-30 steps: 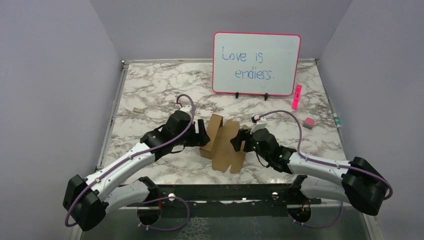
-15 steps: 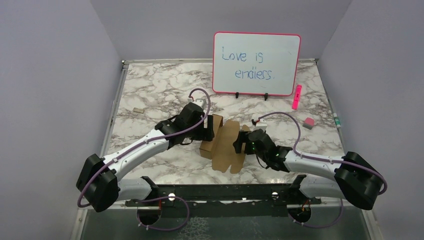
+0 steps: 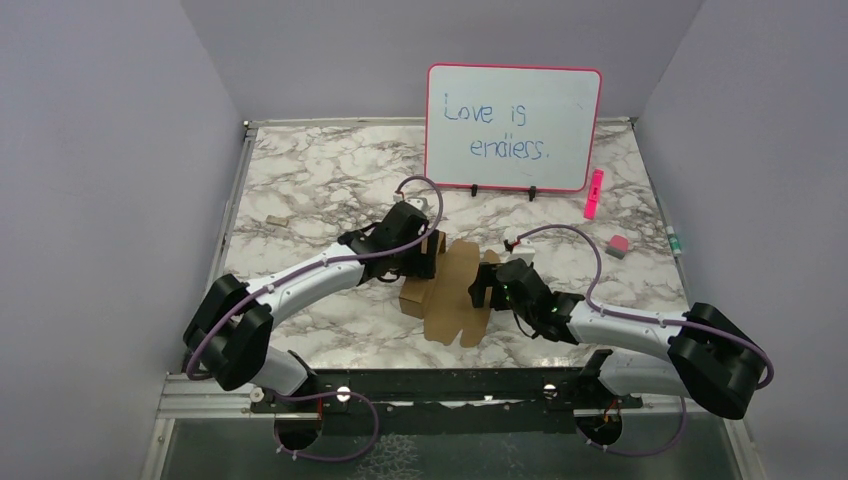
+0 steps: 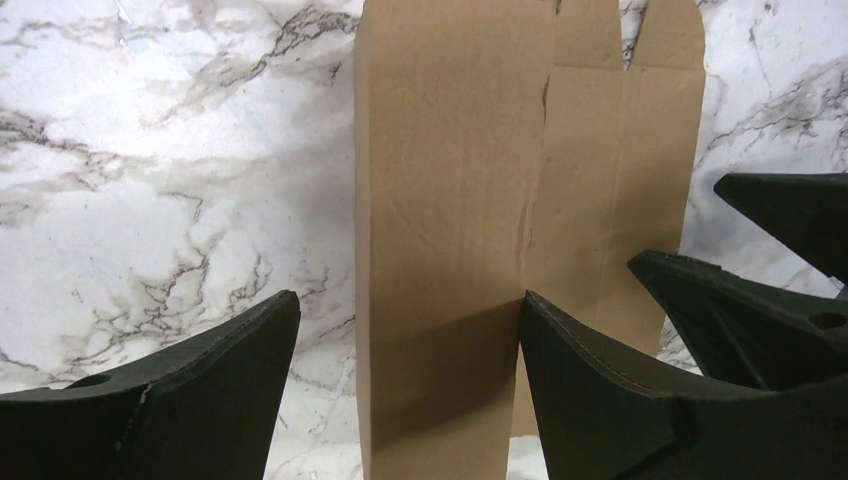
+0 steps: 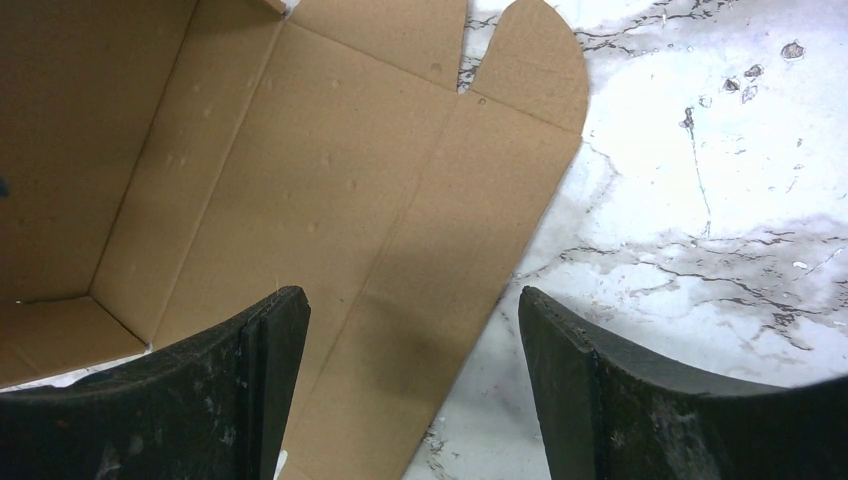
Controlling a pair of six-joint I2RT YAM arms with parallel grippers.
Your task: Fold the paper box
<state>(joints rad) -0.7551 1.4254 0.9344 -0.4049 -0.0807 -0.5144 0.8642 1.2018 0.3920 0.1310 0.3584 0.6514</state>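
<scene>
My left arm has reached forward over the last second, carrying my left gripper [image 3: 427, 260] from beside the paper box [image 3: 455, 295] to above its raised left side. My right arm has moved down a little.

The paper box sits in the middle of the tabletop [image 3: 320, 170] and is only partly formed. Its left part stands up as a wall with a folded corner, while the right part lies flat, its rounded tabs pointing both toward me and away from me.

In the left wrist view, my left gripper [image 4: 408, 310] is spread wide with the upright panel [image 4: 450, 150] between its fingers. One finger seems to sit right at the panel's edge, but nothing is clamped. My right gripper [image 5: 410, 300] is equally wide, hovering over the flat sheet [image 5: 330, 180] near its edge and holding nothing.

I judge this to be the early wall-raising step: the left side is up and the right panels are not yet lifted. Next, I think the left gripper should pinch or brace the standing wall so it doesn't flop. The right gripper then has to get a finger under the flat edge and fold it along the crease. The thin cardboard may slide on the smooth marble.
</scene>
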